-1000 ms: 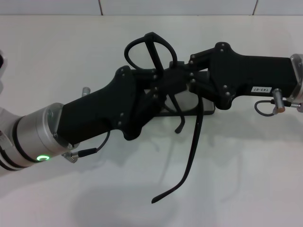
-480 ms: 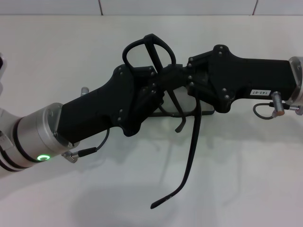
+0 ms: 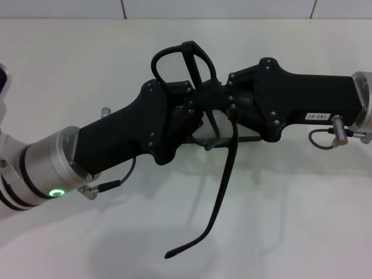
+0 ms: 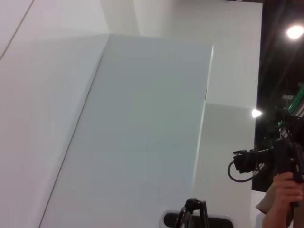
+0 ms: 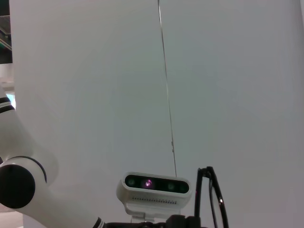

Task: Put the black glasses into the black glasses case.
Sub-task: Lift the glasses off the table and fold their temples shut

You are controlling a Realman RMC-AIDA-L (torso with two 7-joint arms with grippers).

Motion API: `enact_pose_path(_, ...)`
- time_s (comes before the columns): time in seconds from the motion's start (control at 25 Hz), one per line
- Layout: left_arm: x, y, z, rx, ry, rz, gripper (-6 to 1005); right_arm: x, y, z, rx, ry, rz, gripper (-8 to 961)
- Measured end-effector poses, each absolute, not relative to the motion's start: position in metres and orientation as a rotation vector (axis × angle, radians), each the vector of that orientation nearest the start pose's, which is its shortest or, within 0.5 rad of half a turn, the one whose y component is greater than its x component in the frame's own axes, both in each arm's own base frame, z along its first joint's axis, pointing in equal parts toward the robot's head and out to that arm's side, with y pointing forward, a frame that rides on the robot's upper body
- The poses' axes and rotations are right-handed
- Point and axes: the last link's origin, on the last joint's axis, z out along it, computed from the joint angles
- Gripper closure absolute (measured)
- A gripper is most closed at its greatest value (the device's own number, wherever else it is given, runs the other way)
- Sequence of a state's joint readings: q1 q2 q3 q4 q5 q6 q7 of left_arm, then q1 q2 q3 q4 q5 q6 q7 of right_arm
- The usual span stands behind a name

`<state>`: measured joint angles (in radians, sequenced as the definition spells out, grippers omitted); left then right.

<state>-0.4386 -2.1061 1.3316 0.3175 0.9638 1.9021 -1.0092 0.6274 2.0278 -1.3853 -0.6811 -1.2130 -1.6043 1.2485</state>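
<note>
The black glasses [image 3: 181,63] are held up in the air at the middle of the head view, lenses to the far side. One long temple arm [image 3: 220,192] hangs down toward me, and the frame also shows in the right wrist view [image 5: 212,197]. My left gripper [image 3: 193,109] comes in from the left and is shut on the frame. My right gripper [image 3: 221,97] comes in from the right and is shut on the glasses near the hinge. The black glasses case [image 3: 251,139] lies on the table under both grippers, with only part of its grey inside and a thin dark edge showing.
The white table [image 3: 302,221] spreads all around, with a tiled wall at its far edge. In the right wrist view the left arm's wrist camera [image 5: 153,184] faces the gripper. A person holding a camera [image 4: 282,161] stands off to the side in the left wrist view.
The right gripper has shifted left toward the left gripper. The hanging temple arm has swung left, its tip moving leftward and lower. More of the case is now covered.
</note>
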Motion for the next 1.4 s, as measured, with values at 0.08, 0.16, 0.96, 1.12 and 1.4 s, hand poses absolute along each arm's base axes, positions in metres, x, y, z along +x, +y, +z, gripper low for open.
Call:
enact_pose_path(0.08,-0.202,0.258,-0.025,-2.450,-0.361,-1.773,955,0.131,0.330,-0.020,-2.897,0.024,1.275,897)
enact_pose_path(0.16,-0.202,0.257,-0.024,-2.446,-0.358,-1.781,954,0.131,0.330,-0.020,-2.894,0.026,1.272,897)
enact_pose_path(0.96,-0.208,0.235,-0.013,-2.513,-0.264,-1.849,954,0.152,0.320,0.065,-2.431,-0.072,1.744,889)
enact_pose_path(1.12,-0.192,0.234,-0.028,-2.679,-0.151,-1.830,954,0.142,0.326,0.068,-2.324,-0.137,1.814,888)
enact_pose_path(1.4,-0.172,0.231,-0.043,-2.765,0.046,-1.861,954,0.112,0.352,0.027,-2.351,-0.135,1.800,886)
